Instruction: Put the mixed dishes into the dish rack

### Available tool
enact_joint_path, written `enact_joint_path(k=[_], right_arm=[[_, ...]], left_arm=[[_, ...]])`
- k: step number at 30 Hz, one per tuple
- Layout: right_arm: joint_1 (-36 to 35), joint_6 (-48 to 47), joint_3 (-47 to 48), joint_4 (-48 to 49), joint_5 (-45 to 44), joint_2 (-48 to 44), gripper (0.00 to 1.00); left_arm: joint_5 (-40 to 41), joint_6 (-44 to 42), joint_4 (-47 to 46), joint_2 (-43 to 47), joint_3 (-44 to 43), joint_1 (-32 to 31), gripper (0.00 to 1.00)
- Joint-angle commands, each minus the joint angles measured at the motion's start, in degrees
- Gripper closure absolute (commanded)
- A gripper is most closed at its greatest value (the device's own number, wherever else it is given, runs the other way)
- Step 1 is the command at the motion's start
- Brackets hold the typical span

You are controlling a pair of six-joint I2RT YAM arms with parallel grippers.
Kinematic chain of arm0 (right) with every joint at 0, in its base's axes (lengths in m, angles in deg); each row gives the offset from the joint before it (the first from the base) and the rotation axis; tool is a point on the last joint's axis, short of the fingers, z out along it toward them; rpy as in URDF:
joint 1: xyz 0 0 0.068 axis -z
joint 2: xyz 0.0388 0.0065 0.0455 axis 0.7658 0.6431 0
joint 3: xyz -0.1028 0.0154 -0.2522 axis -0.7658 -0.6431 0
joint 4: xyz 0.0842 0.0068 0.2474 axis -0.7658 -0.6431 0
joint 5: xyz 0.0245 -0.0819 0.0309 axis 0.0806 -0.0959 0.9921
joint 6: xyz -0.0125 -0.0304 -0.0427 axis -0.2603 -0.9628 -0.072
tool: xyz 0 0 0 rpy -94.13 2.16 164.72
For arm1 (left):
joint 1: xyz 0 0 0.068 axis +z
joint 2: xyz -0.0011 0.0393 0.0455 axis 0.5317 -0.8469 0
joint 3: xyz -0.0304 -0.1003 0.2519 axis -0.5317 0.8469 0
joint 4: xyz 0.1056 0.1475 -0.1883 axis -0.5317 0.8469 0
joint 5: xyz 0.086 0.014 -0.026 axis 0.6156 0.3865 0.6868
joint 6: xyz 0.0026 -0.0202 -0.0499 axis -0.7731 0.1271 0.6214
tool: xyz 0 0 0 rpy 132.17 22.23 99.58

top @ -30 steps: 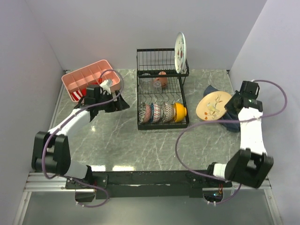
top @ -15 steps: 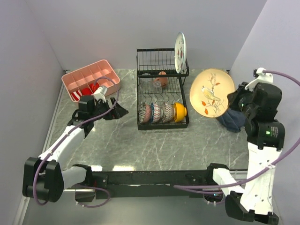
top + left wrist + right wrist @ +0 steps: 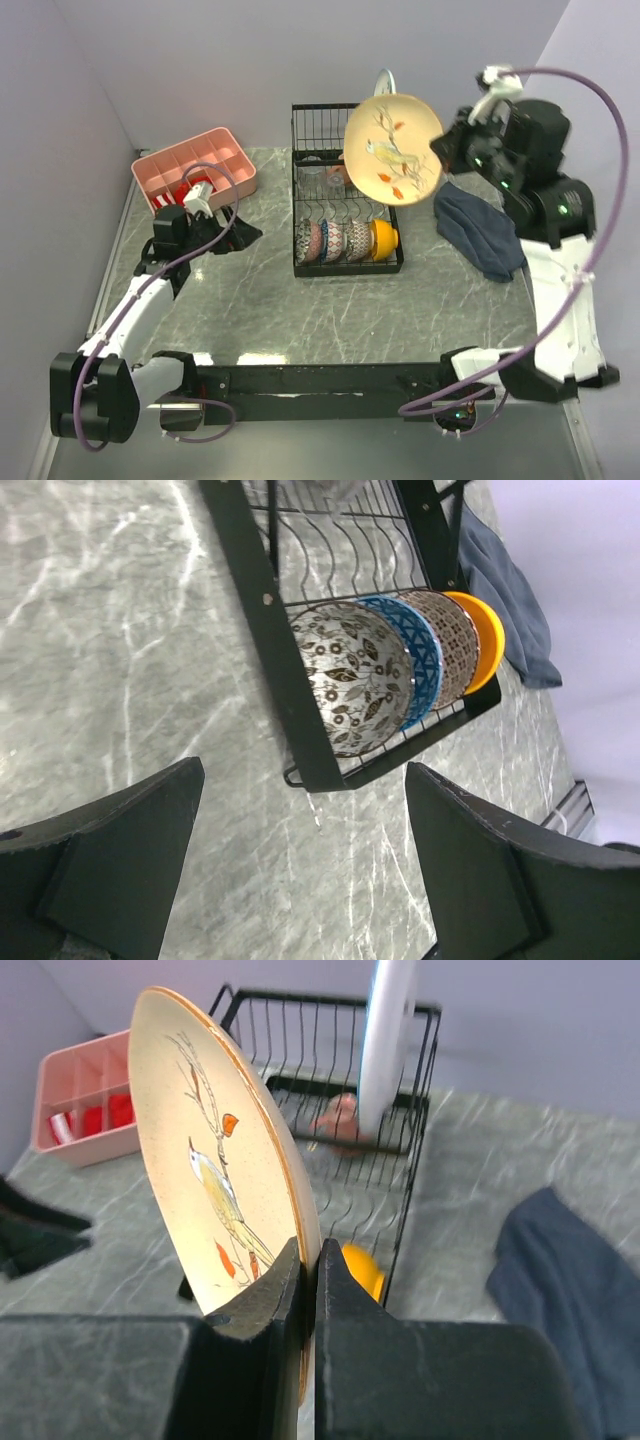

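Observation:
My right gripper [image 3: 442, 150] is shut on the rim of the cream bird-motif plate [image 3: 393, 150], holding it on edge in the air over the dish rack [image 3: 298, 215]. The right wrist view shows my fingers [image 3: 262, 1305] pinching that plate [image 3: 215, 1160]. The rack's front row holds three patterned small bowls [image 3: 330, 241] and the orange bowl [image 3: 385, 238]. A white plate [image 3: 388, 1040] stands in the back section by a terracotta cup [image 3: 340, 1115]. My left gripper [image 3: 243, 230] hangs open and empty left of the rack, above the tabletop [image 3: 300, 810].
A pink compartmented tray [image 3: 195, 160] with red items sits at the back left. A dark blue cloth [image 3: 478, 232] lies on the marble table right of the rack. Walls close in on the left, back and right.
The right arm has raised the bird plate from the table at the right and carried it left, over the rack. The left arm has drawn back slightly to the left, still open.

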Motion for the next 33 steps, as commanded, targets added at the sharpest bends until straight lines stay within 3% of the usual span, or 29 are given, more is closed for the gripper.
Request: enact_joint_path(k=[1, 3, 4, 10, 14, 17, 22, 33], right_arm=[[-7.86, -2.84, 12.43, 14.96, -19.16, 6.72, 1.00], [-12.43, -3.98, 15.09, 18.37, -24.78, 10.58, 1.00], [-14.19, -4.07, 16.23, 20.23, -33.86, 11.74, 1.00], [-24.47, -8.63, 16.70, 35.16, -59.55, 19.83, 1.00], [-27.38, -16.44, 13.26, 49.05, -67.60, 23.17, 1.00], [-27.74, -16.30, 14.31, 51.27, -68.75, 26.76, 1.00], [-27.74, -14.71, 20.81, 46.53, -72.27, 32.75, 1.00], [-27.74, -14.71, 19.68, 44.33, -73.86, 37.50, 1.00]], left_arm=[[-0.20, 1.66, -2.17, 2.23, 1.43, 2.54, 0.12], [-0.98, 2.45, -2.69, 2.49, 1.70, 4.55, 0.12], [-0.99, 2.54, -2.70, 2.50, 1.70, 5.26, 0.12], [-1.60, 3.16, -2.43, 2.23, 0.91, 10.28, 0.12], [-1.95, 3.86, -2.35, 2.23, 1.00, 11.95, 0.12], [-2.13, 4.65, -2.70, 2.58, 1.52, 13.00, 0.12], [-2.48, 6.23, -3.40, 2.93, 1.88, 14.15, 0.12], [-3.80, 8.25, -4.63, 0.83, 1.17, 14.24, 0.12]])
